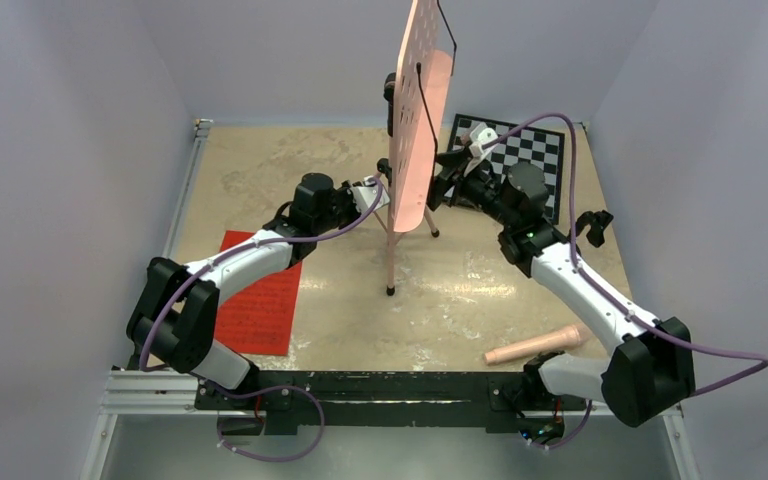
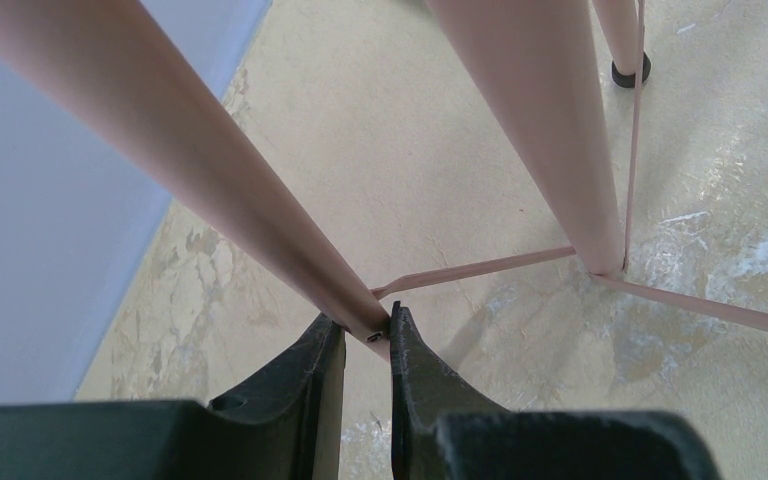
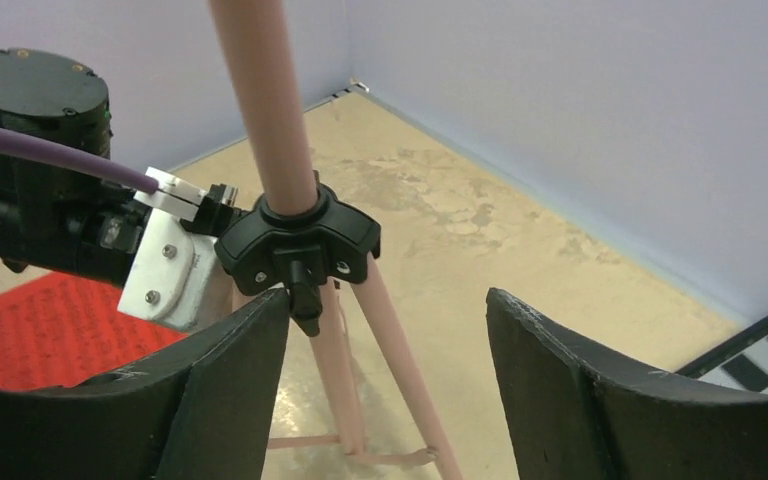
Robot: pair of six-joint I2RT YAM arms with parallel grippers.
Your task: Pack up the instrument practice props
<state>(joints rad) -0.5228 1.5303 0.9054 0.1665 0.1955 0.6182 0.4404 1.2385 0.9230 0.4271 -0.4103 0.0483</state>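
The left gripper (image 2: 368, 338) is clamped on one leg of the pink music stand (image 1: 418, 120), which stands upright mid-table; the right gripper (image 3: 388, 305) gapes wide just beside its black hub (image 3: 298, 238). Print on the red pages (image 1: 260, 305) is too small to read

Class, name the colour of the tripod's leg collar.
The collar is black; it shows best in the right wrist view.
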